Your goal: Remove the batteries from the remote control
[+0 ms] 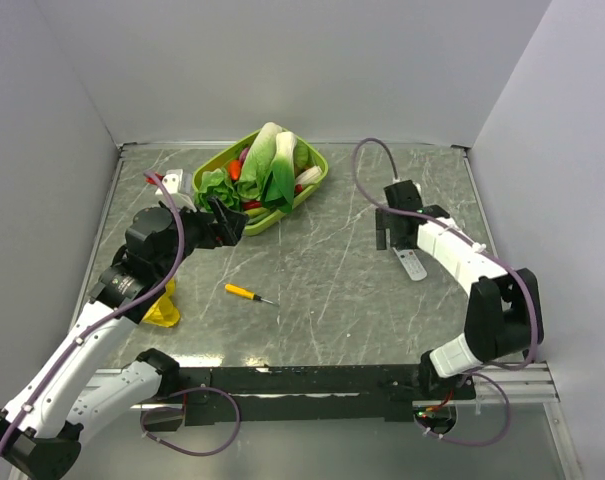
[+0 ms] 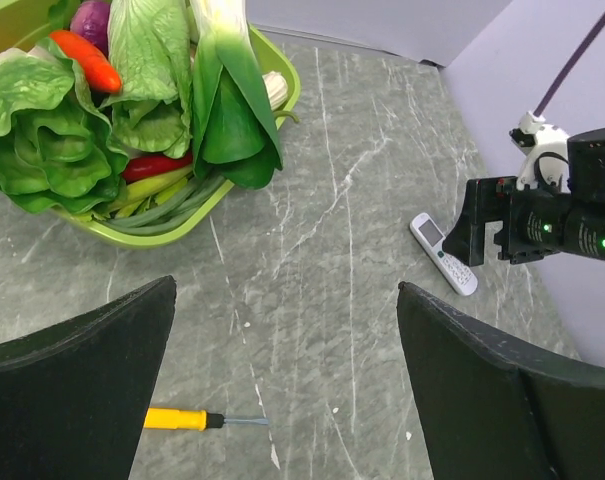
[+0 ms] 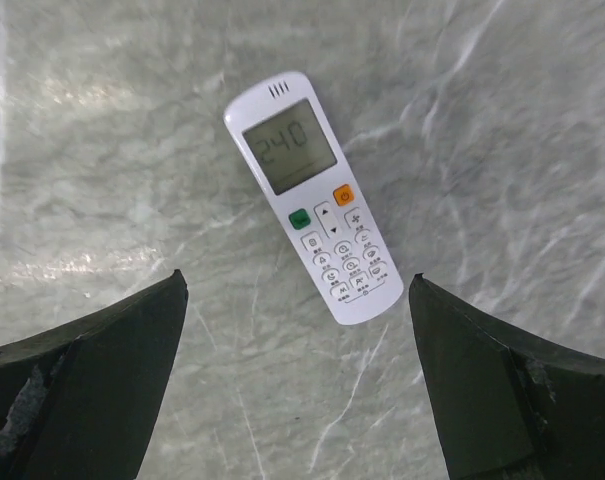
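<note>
- Far to the left of the remote control (image 3: 312,200), a crumpled yellow item (image 1: 165,310) lies partly under the left arm; I cannot tell what it is.
- Also far left of the remote control, but further back, is the small white camera mount on the left arm's wrist.
- The left gripper (image 1: 230,220) hangs well to the left of the remote control, at the near rim of the basket. Its fingers are spread wide apart and hold nothing.
- The green basket (image 1: 318,178) stands left of and behind the remote control. It is heaped with lettuce (image 2: 32,120), bok choy (image 2: 222,100), a carrot (image 2: 87,60) and a red chilli (image 2: 157,165).
- A yellow-handled screwdriver (image 1: 244,292) lies flat, well to the left of the remote control and slightly nearer the arm bases, touching nothing.
- The remote control lies flat on the right half of the table, with its buttons and display facing up. Its back is hidden against the surface.
- The right gripper (image 1: 390,238) hovers directly over the remote control with its fingers wide apart. One finger is on each side and neither touches it.
- A purple cable (image 1: 367,165) loops up just behind the remote control, above the right arm.
- The table (image 1: 322,310) under the remote control is grey stone-patterned with pale veins. Plain pale walls (image 1: 282,60) close it in at the left, back and right.
</note>
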